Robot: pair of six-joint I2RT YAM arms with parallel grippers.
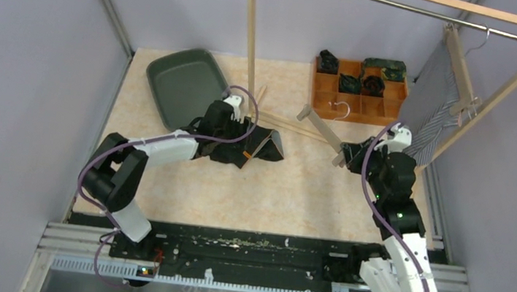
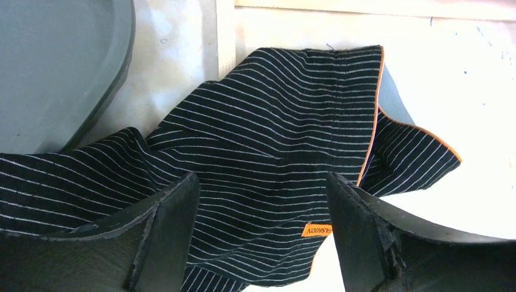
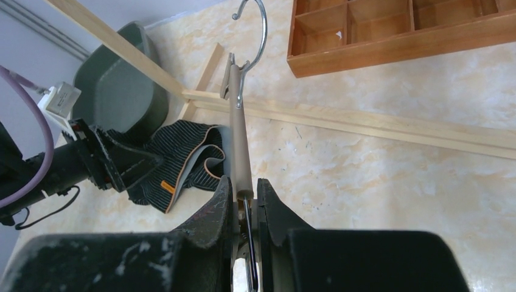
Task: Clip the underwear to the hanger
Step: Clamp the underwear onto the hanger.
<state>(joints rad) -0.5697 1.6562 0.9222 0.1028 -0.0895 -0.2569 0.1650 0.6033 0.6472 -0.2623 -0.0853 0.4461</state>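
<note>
1. Marbled tabletop (image 1: 287,193) carries the striped underwear (image 2: 274,140), crumpled near the green tray (image 1: 185,86).
2. Left gripper (image 2: 261,188) straddles it, jaws spread, grasping nothing.
3. Right gripper (image 3: 244,194) is clenched on the hanger (image 3: 238,140), well apart from the cloth.
4. The step in hand looks like the pickup. Next, the left jaws should pinch the waistband, then carry it to a clip.

Hanger (image 3: 237,134) near end hidden (inside right hand (image 3: 244,185)).

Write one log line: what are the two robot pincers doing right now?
left pincer: open, above striped underwear | right pincer: shut on hanger | clipping: not yet done
</note>
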